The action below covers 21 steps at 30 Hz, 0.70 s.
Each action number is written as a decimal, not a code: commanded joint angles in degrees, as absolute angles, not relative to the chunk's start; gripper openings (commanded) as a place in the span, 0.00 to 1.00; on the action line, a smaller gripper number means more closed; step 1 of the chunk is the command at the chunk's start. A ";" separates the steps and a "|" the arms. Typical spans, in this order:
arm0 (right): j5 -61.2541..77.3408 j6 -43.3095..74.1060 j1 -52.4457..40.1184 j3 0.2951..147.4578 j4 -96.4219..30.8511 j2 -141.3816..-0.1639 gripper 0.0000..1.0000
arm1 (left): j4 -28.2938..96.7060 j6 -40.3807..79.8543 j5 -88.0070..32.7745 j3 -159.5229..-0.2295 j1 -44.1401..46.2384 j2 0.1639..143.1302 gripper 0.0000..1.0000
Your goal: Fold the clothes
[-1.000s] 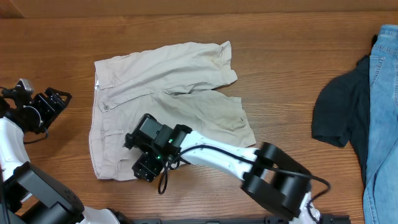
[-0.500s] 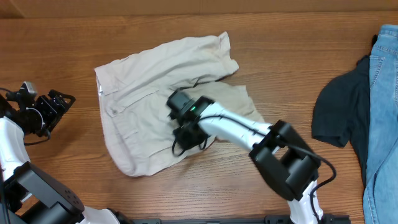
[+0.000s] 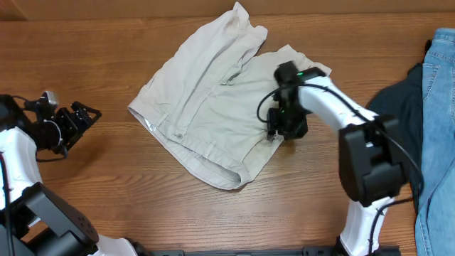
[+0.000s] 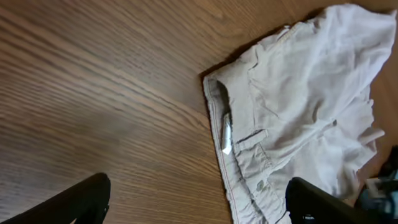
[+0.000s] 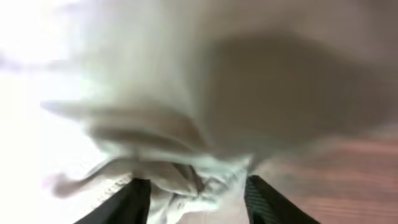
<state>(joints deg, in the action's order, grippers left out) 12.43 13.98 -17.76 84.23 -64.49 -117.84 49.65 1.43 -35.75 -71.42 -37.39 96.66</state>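
The beige shorts lie spread and turned at an angle on the table's middle, with the waistband toward the front left. My right gripper sits low on their right edge. The blurred right wrist view has its jaws apart with a bunched fold of the shorts between the fingers. My left gripper hovers wide open over bare wood left of the shorts, holding nothing. From the left wrist, the waistband of the shorts and a small white tag show ahead of that gripper.
A dark navy garment and blue jeans lie at the table's right edge, close behind the right arm. Bare wooden table runs along the front and left.
The right gripper dragged the shorts from the front left toward the right and back, turning them, then its jaws parted. The left gripper drifted slightly right and opened a little wider.
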 commanded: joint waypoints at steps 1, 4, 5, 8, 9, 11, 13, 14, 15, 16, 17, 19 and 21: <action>19.53 13.76 -18.92 84.51 -65.34 -107.79 0.62 | 49.67 -1.06 -33.47 -72.71 -35.33 96.31 0.94; 17.89 15.27 -21.02 84.49 -68.79 -102.30 0.64 | 49.43 -1.78 -32.60 -72.71 -34.20 96.31 0.95; 17.45 15.51 -21.93 84.49 -70.04 -101.34 0.64 | 49.06 -2.02 -32.53 -72.71 -33.93 96.31 0.95; 17.21 16.43 -25.69 84.20 -73.03 -100.73 0.65 | 47.77 -3.07 -32.53 -72.71 -33.67 96.31 0.95; 16.93 17.04 -27.14 83.53 -73.21 -100.73 0.65 | 47.51 -3.05 -32.51 -72.71 -33.71 96.31 0.95; 15.42 19.11 -30.85 81.28 -73.03 -100.73 0.65 | 47.07 -3.05 -32.53 -72.71 -33.71 96.31 0.95; 12.91 22.00 -36.62 77.58 -71.94 -100.75 0.65 | 46.52 -3.03 -32.56 -72.71 -33.71 96.29 0.95; 11.75 23.14 -38.63 76.42 -71.44 -100.77 0.65 | 46.30 -3.03 -32.56 -72.71 -33.71 96.31 0.95; 10.26 24.56 -40.62 75.35 -70.94 -100.84 0.65 | 46.00 -3.03 -32.53 -72.71 -33.71 96.31 0.95; 8.71 26.17 -42.44 74.39 -70.43 -100.84 0.66 | 45.71 -3.03 -32.53 -72.71 -33.71 96.31 0.95; 6.96 28.27 -44.29 73.21 -69.45 -100.84 0.68 | 45.32 -3.01 -32.56 -72.71 -33.71 96.31 0.95; 5.21 31.27 -46.28 71.64 -67.20 -100.86 0.69 | 45.04 -2.98 -32.60 -72.71 -33.71 96.31 0.95; 5.08 35.03 -47.37 69.65 -63.16 -100.90 0.68 | 44.88 -2.72 -32.62 -72.71 -33.71 96.31 0.95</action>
<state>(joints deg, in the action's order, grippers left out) 9.26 27.00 -46.37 72.05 -66.74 -100.88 45.23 -1.72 -32.53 -71.42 -33.93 96.66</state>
